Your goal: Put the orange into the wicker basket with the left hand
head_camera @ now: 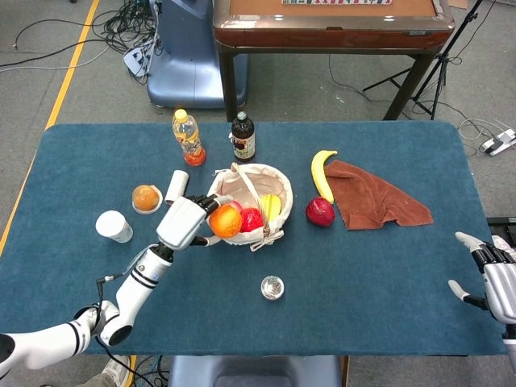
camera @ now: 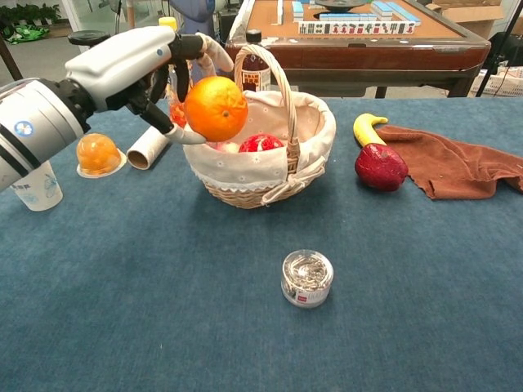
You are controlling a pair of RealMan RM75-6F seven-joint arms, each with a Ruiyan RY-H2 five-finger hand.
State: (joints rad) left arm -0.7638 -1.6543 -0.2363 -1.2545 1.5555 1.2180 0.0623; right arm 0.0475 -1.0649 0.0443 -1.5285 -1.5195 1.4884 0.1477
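Observation:
My left hand (head_camera: pixel 187 222) (camera: pixel 135 67) grips the orange (head_camera: pixel 226 221) (camera: pixel 216 108) and holds it raised over the left rim of the wicker basket (head_camera: pixel 266 234) (camera: pixel 245 175). The basket has a white cloth lining and an arched handle; red fruit and something yellow lie inside it. My right hand (head_camera: pixel 493 278) rests at the table's right edge in the head view, fingers spread and nothing in it. The chest view does not show the right hand.
A red apple (camera: pixel 381 167), a banana (camera: pixel 367 127) and a brown cloth (camera: pixel 458 167) lie right of the basket. A small round tin (camera: pixel 307 278) sits in front. A jelly cup (camera: pixel 98 154), a white roll (camera: pixel 149 147), a paper cup (camera: pixel 33 186) and two bottles (head_camera: pixel 189 137) stand to the left and behind.

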